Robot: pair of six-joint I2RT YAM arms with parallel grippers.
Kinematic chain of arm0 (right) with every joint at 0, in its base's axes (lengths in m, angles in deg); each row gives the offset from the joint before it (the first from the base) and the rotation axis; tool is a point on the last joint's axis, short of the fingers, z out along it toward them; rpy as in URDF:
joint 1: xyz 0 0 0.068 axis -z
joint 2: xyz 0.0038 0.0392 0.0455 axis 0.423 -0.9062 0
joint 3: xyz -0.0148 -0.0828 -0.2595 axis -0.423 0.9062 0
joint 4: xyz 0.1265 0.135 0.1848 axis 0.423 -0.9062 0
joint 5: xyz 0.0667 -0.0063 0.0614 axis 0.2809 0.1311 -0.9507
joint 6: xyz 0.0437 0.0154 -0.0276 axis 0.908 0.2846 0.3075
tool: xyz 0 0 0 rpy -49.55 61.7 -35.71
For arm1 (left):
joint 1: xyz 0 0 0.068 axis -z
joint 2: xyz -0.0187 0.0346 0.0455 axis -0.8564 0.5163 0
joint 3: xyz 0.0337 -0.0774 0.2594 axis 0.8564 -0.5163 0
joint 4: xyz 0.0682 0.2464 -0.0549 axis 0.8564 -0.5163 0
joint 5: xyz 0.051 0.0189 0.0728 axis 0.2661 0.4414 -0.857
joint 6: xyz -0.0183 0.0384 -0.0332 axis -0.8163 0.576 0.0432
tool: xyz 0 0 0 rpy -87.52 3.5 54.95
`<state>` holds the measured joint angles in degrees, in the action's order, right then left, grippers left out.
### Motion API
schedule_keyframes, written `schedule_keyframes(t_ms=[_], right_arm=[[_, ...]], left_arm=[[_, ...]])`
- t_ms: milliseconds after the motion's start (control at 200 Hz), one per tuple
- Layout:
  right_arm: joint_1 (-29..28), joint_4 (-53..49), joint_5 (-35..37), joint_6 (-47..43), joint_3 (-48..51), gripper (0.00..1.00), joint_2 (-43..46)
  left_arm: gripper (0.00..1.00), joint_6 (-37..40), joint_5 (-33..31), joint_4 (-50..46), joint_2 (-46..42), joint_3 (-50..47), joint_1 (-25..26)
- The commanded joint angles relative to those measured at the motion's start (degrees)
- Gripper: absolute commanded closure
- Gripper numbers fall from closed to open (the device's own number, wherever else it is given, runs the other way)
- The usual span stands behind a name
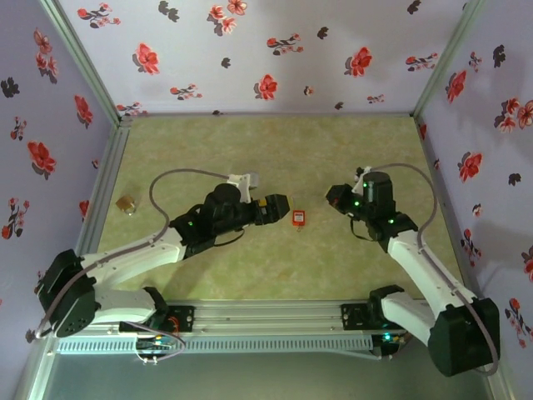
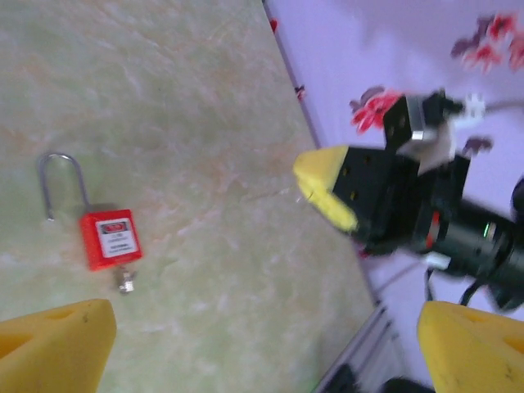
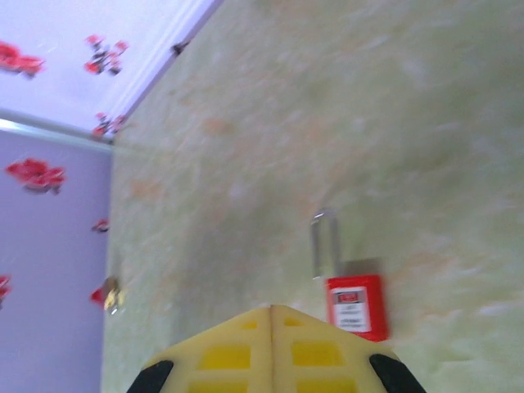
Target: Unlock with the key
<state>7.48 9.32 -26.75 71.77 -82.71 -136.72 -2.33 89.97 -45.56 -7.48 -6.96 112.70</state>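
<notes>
Left gripper [image 1: 279,208] wide open, nothing between the fingers. It is well above the table [image 1: 250,150], just left of the red padlock [image 2: 110,239]. Padlock lies flat between my two grippers. A small silver stub at its base looks like the key [image 2: 125,282]. Right gripper [image 3: 270,344] closed, tips together, empty, near the padlock's right. Small brass thing [image 1: 125,203] by the left wall.

Red padlock [image 2: 110,239] lies flat; silver key [image 2: 124,282] seemingly in its base.
</notes>
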Motion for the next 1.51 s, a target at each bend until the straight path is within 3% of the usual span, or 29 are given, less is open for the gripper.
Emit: schedule_keyframes(t_ms=[0,245,690,1115,1500], right_arm=[[-4.5,8.1,2.0,4.5,1.1,1.00,0.2],[-12.3,16.0,5.5,6.6,2.6,1.00,-1.4],[-20.0,26.3,7.6,7.6,3.7,1.00,-5.1],[-25.4,34.0,6.5,8.0,5.2,1.00,-8.5],[-25.7,31.4,5.9,6.1,6.4,1.00,-5.2]], left_arm=[[0.06,-16.5,0.9,10.7,1.9,-2.7,-0.9],[0.08,-31.0,1.2,21.2,4.7,-7.8,-1.1],[0.11,-44.5,0.5,38.0,13.1,-11.2,-0.3],[0.20,-48.5,-1.0,45.3,16.0,-11.5,-1.2],[0.40,-47.7,-0.9,45.2,14.9,-13.5,-3.2]])
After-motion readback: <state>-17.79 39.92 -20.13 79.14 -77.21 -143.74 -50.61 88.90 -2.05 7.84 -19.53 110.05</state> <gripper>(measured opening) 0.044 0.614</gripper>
